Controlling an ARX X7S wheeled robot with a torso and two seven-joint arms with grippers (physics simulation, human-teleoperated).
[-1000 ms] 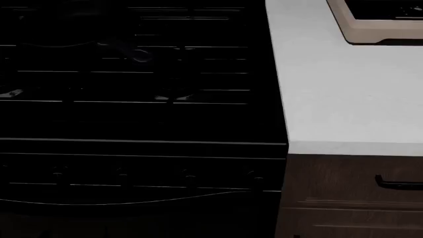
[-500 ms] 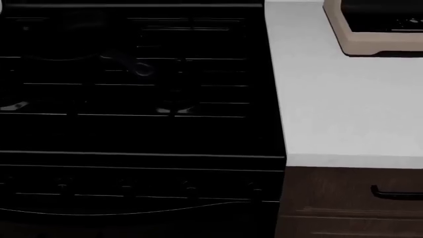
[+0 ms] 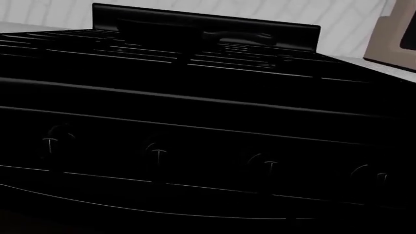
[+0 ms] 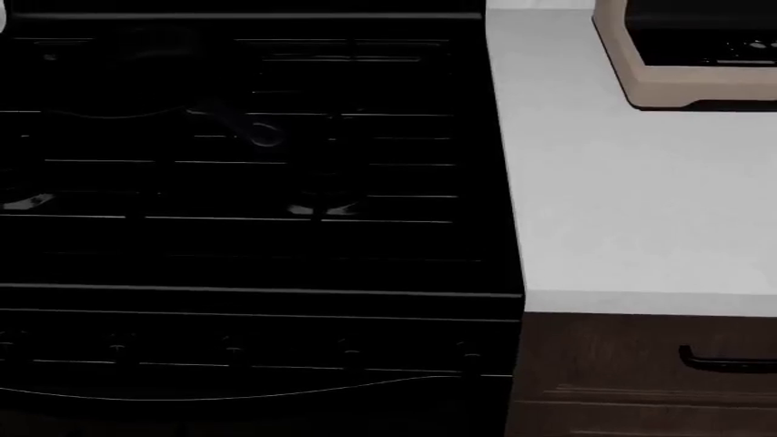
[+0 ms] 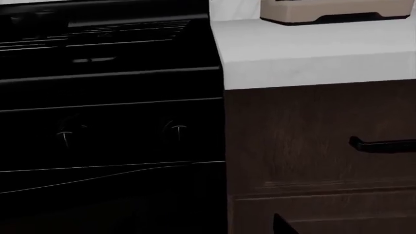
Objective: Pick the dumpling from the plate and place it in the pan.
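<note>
Shifted since a second ago: stove [image 4: 255,182] and white counter [image 4: 631,182] sit lower in the head view, with more of the beige appliance [image 4: 686,55] showing at far right, so head or base tilted up or rolled back. Hard to read on the black grates: a curved shape with a small ring [image 4: 261,135] left of centre, possibly the pan handle; cannot tell for certain. No dumpling or plate anywhere in view. Right pincer's tips show apart at the bottom of the right wrist view; left pincer not visible in any picture, so cannot tell whether apart or together. Wrist views facing the stove knobs [image 3: 158,155] and a dark wood drawer with a black handle [image 5: 382,145]. Judged barely begun: dumpling still to be found, grasped and carried to the pan.
</note>
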